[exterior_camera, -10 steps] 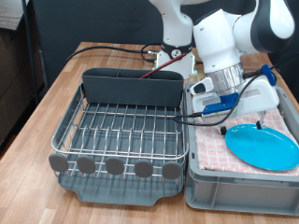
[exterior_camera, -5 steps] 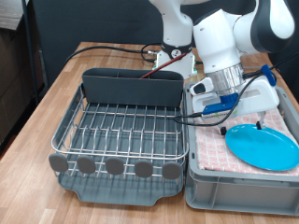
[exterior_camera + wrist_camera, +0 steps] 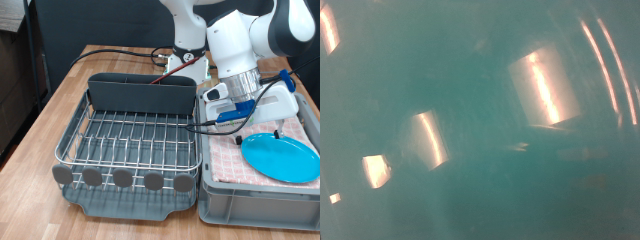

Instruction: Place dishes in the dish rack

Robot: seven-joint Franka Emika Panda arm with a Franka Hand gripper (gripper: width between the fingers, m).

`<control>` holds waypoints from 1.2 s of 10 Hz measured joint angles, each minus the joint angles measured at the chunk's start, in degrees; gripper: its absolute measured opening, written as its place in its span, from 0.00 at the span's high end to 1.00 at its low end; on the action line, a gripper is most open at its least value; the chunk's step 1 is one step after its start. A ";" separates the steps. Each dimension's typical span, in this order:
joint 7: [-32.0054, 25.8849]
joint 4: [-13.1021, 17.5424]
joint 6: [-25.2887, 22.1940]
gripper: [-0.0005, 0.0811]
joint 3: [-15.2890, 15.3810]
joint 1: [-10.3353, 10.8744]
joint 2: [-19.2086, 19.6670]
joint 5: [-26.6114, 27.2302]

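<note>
**Arm hanging over the crate, plate not yet in the rack**

Nothing is changing across the last second: arm, plate and rack are sitting exactly where they were in both earlier exterior views. So the work is pausing here, or moving too slowly to show.

The gripper (image 3: 238, 112) is hanging low over the grey crate (image 3: 215, 195), at the exterior view's right, with blue and black cables looping around the wrist. The fingers are showing below the hand body, spread wide and carrying nothing. The wrist view is filling with a blurred teal surface and bright reflections, which is probably the plate seen from very close, though that is a judgement.

The light-blue plate (image 3: 282, 156) is lying flat in the crate on the pink checked cloth (image 3: 300, 127), just beside the gripper and towards the exterior view's bottom right. The cup and the spoon are not showing clearly anywhere.

The dish rack (image 3: 130, 140) is standing on the wooden desk (image 3: 60, 100) at the exterior view's left, its wire grid carrying nothing. Its dark-grey caddy (image 3: 140, 93) is rising along the far edge and the round grey discs (image 3: 122, 178) are lining the near edge. The crate wall and the rack's rim are standing between plate and rack.
</note>
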 joint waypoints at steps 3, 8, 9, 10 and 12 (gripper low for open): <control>-0.37 0.10 0.23 0.01 0.00 0.00 0.00 0.57; -0.54 0.15 0.37 0.01 -0.15 -0.03 0.00 0.81; -0.63 0.17 0.37 0.26 -0.25 -0.03 0.00 0.87; -0.76 0.18 0.37 0.26 -0.38 -0.03 0.00 0.91; -0.79 0.18 0.32 0.48 -0.56 -0.03 0.00 0.92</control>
